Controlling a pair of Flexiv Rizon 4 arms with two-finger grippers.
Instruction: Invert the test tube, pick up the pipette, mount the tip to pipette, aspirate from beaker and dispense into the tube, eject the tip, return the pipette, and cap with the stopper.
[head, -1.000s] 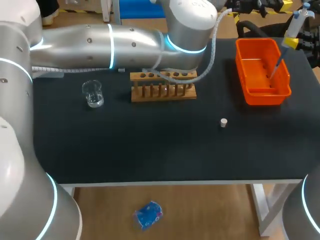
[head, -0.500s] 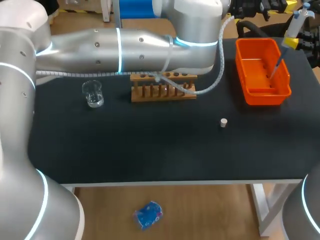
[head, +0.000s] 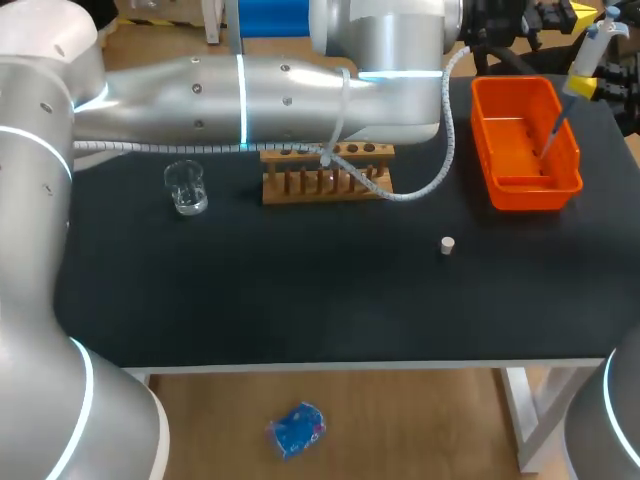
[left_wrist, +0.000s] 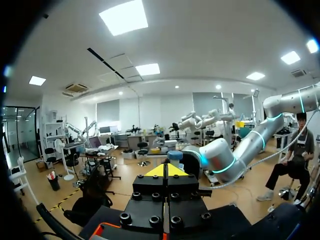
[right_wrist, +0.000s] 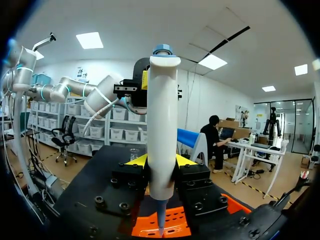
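Observation:
My right gripper (head: 583, 85) is at the back right, shut on the white pipette (head: 592, 42), whose thin tip points down into the orange bin (head: 500, 100). In the right wrist view the pipette (right_wrist: 162, 125) stands upright between the yellow fingertips (right_wrist: 136, 160), over the bin (right_wrist: 145, 227). My left arm reaches across the back of the table, and its gripper (head: 548, 14) is shut on nothing (left_wrist: 167, 170), level with the pipette's blue top (left_wrist: 175, 156). The wooden tube rack (head: 326, 172), the glass beaker (head: 186, 187) and the small stopper (head: 448, 245) rest on the black table.
The left arm's grey cable (head: 430, 175) hangs in a loop over the rack's right end. The big left arm link (head: 240, 95) runs just behind the rack and beaker. The table's front edge (head: 330, 362) lies well clear of all objects.
The left arm's wrist has moved further to the right, and its cable has swung out past the rack's right end. The right arm and pipette have kept still.

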